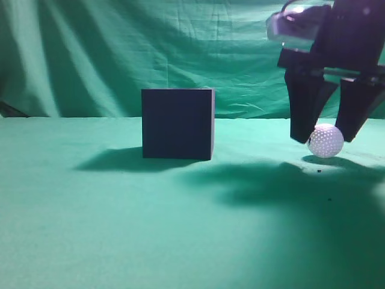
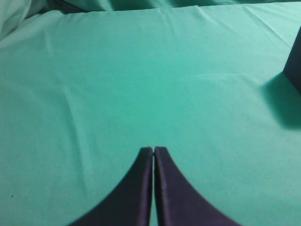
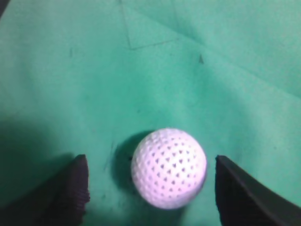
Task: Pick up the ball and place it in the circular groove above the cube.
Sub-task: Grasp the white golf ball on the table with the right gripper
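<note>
The right gripper stood open astride the ball near the bench's right edge, grasp not yet made. Next it needed closing, then carrying to the cube mid-bench (left gripper closed, empty).

No text, label, brand, number or sign can be read in any of the three views. The cube shows plain dark faces with no marking. The ball carries only its dimple pattern, with no printed name or number on the side that shows. The green cloth is unmarked apart from creases and a few dark specks. The right gripper and the left gripper are plain black, with no lettering visible on their fingers. The pale housing at the top of the exterior view is blurred, and nothing on it is legible.
</note>
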